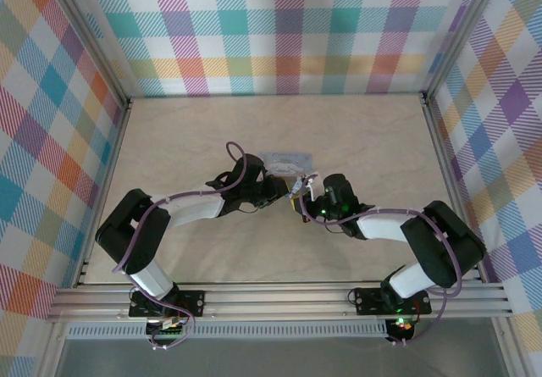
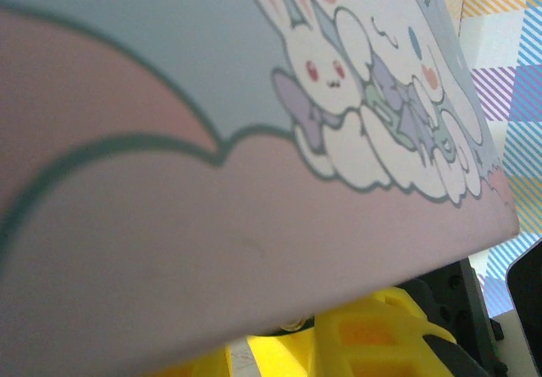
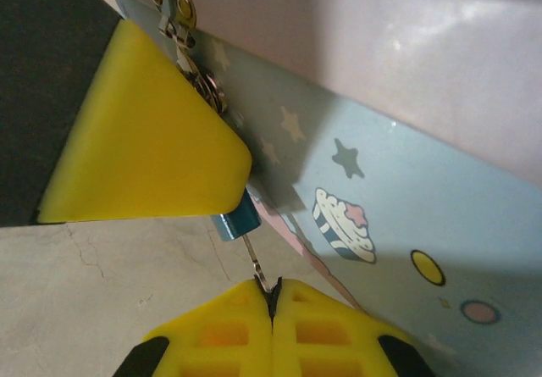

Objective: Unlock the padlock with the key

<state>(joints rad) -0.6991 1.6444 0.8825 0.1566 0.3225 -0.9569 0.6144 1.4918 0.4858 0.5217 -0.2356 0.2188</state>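
Tabletop [image 1: 212, 131] open around tin [image 1: 286, 158]; right jaws pinch key [image 3: 257, 263] at padlock [image 3: 235, 222].

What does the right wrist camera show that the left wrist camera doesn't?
Right wrist: the right gripper shut on the thin metal key, which runs up to the small blue padlock below the metal hasp. Left wrist: the white cartoon rabbit print. Both: the pale blue rectangular tin, close up.
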